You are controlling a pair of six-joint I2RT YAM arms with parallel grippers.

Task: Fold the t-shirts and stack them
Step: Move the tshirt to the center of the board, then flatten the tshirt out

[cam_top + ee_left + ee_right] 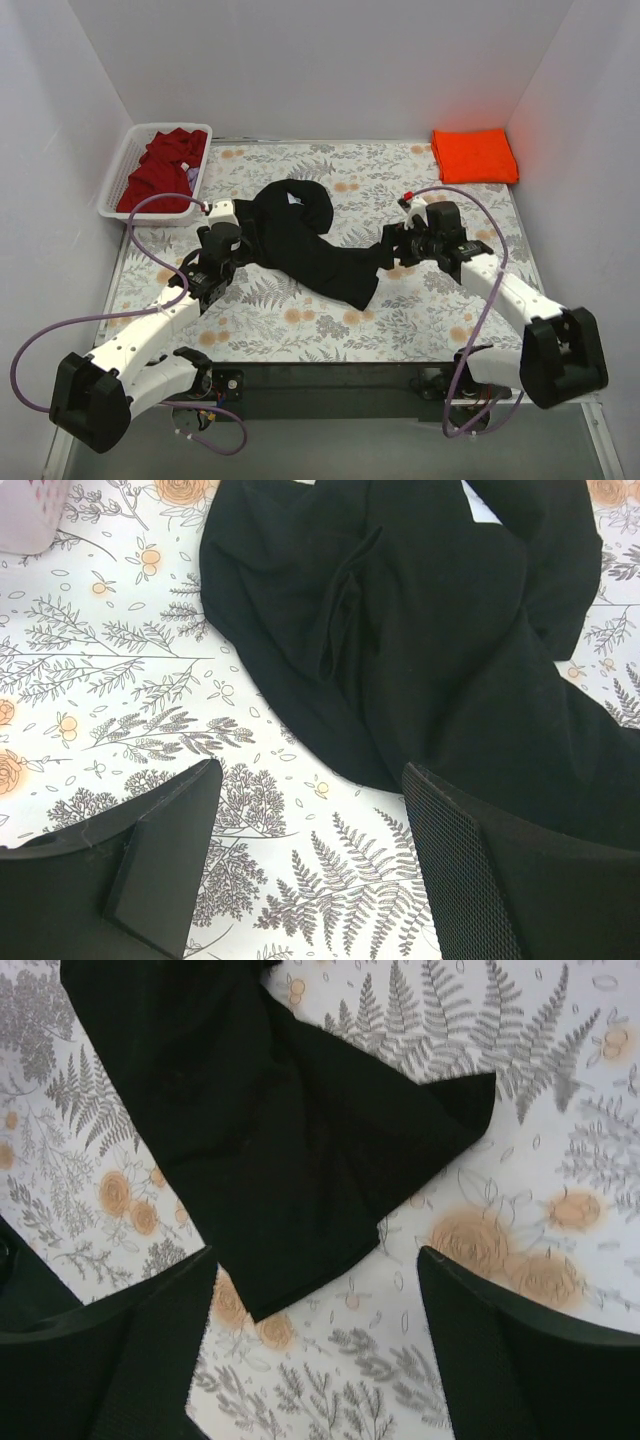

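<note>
The black shirt [305, 245] lies crumpled mid-table, its long axis running from the collar at the far left to the near right. The left claw [312, 780] is released, with only bare table [120, 680] between its wide jaws. The cloth starts just beyond its tips and spreads to the right. The right claw [318, 1260] is also released and holds nothing. A corner of the shirt lies between its fingers, and the rest stretches off to its left. Each claw sits at its own end of the garment, so neither is clearly nearer. The likely next move is for the right claw to go to the shirt's far part, by the white label.

The orange shirt [475, 155] lies folded in the far right corner. The red shirt [160, 170] is heaped in the basket [118, 190] at the far left. A small white neck label [482, 505] shows at the collar, but no writing or brand on it can be read.
</note>
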